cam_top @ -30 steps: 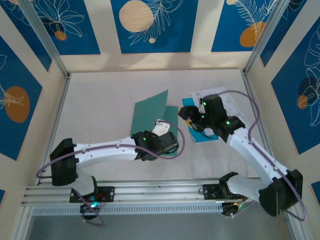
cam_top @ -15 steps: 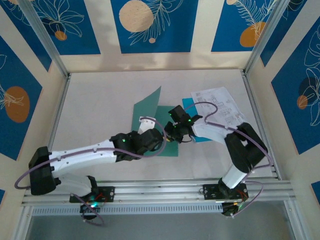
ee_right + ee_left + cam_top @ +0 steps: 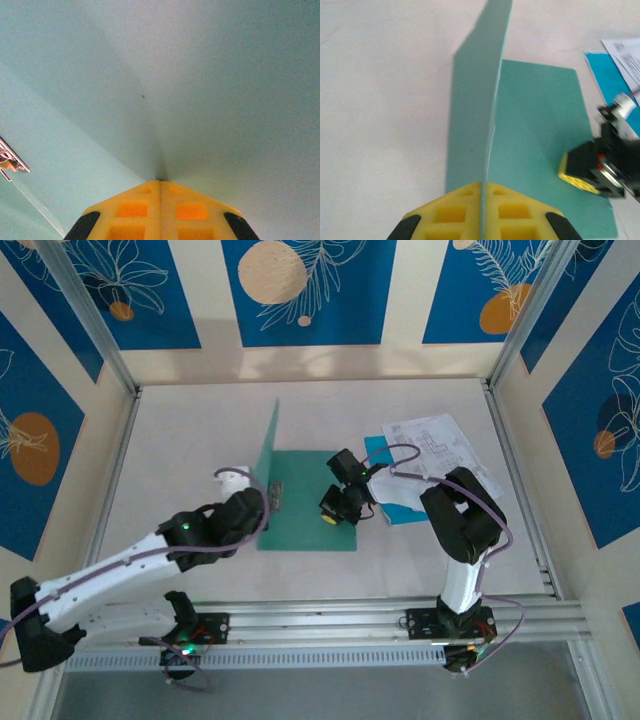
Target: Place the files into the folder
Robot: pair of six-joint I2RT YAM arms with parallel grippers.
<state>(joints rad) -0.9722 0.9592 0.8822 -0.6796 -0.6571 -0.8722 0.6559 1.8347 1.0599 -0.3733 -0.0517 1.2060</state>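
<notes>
Two claws, top view: left claw [image 3: 258,502] pinched shut on the near edge of the cover [image 3: 271,445]; right claw [image 3: 333,512] shut with nothing between its tips, which point down onto the flat half of the folder [image 3: 300,480].
Top view, places: folder at centre frame, cover standing nearly upright on its left; files [image 3: 435,440] and blue sheet [image 3: 403,514] to the right of it, not yet inside.
Top view, risk: I judge that once the right claw lifts off to fetch the files, the flat half is free to slide or tip toward the cover.
Top view, materials: thin matte teal card; limp printed paper; pale, smooth tabletop [image 3: 190,440].
Left wrist, grip: left claw [image 3: 482,200] holds the cover [image 3: 482,85] by its edge only.
Left wrist, risk: the tall cover bows slightly; it could slip out and fall shut, or crease.
Left wrist, shapes: flat half [image 3: 535,130] has rounded corners; right claw [image 3: 579,172] at its lower right; blue sheet [image 3: 602,67] and files [image 3: 625,50] at upper right.
Right wrist, grip: right claw [image 3: 160,197] closed tight against the folder [image 3: 200,90].
Right wrist, risk: hard tips could scuff or drag the card; flat sheets will be hard to pinch.
Right wrist, textures: smooth teal surface, metal clip [image 3: 11,162] at left edge.
</notes>
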